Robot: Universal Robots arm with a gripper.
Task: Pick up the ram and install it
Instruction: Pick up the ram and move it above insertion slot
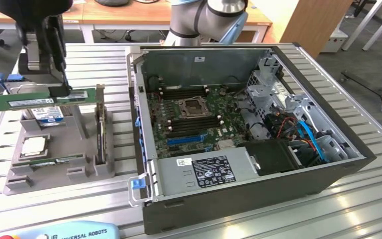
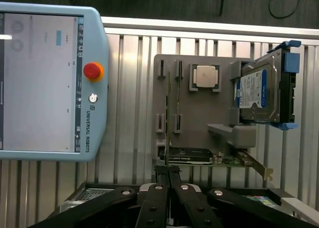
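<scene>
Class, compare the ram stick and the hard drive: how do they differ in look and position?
The ram stick is a thin green board; the hard drive is a thick silver box. The gripper holds the ram stick above the grey holder; the hard drive rests in that holder. Both carry labels.

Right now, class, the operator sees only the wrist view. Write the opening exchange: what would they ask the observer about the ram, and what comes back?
Operator: I see the ram edge-on. Is it off the tray?
Observer: Yes. The gripper holds the ram roughly level, lifted above the tray.
Operator: Where is the case from there?
Observer: The case lies open on the exterior view's right of the tray, with the motherboard facing up. The ram hangs over the tray, apart from the case.
</scene>
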